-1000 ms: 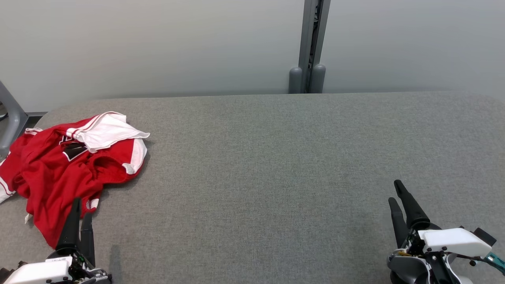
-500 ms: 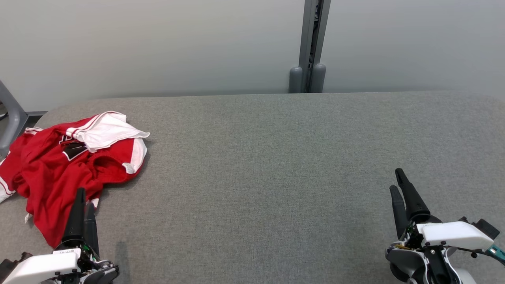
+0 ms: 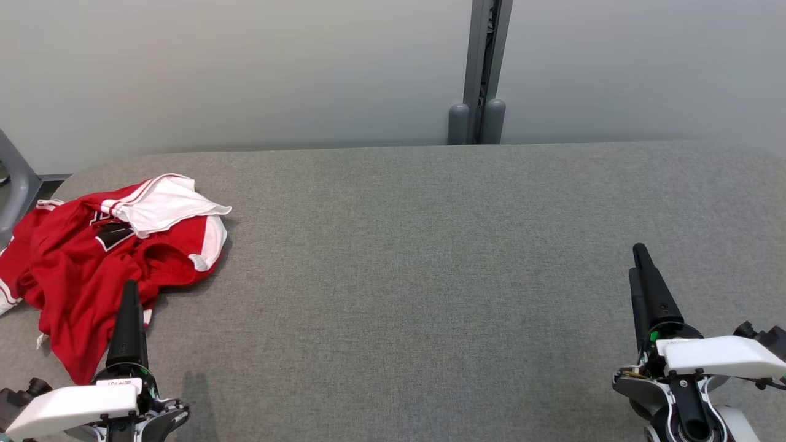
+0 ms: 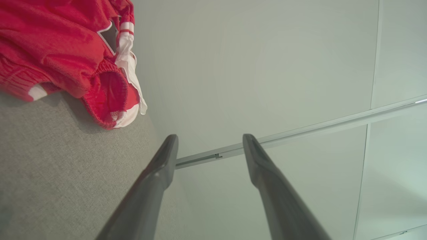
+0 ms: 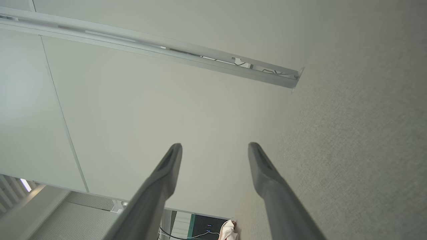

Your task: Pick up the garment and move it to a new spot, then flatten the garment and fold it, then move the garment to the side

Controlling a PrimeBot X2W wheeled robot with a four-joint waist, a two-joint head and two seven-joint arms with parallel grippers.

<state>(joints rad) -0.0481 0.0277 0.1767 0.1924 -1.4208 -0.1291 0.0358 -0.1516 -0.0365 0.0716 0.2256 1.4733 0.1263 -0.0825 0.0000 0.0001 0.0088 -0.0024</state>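
Note:
The garment (image 3: 92,264) is a red jersey with white trim and a black emblem, lying crumpled at the left end of the grey table (image 3: 417,258). In the left wrist view the garment (image 4: 66,50) fills the upper left corner. My left gripper (image 3: 130,291) stands at the lower left, its tips over the garment's near edge; its fingers are spread wide and empty in the left wrist view (image 4: 208,141). My right gripper (image 3: 638,258) is at the lower right over bare table, far from the garment, open and empty in the right wrist view (image 5: 213,148).
A pale wall runs behind the table, with a grey vertical post (image 3: 479,73) at its middle. A grey frame leg (image 3: 15,178) stands off the table's left end. The table's felt top stretches wide between the two grippers.
Both grippers have turned edge-on to the head camera and risen a little. The left one has opened wider. The garment lies as before.

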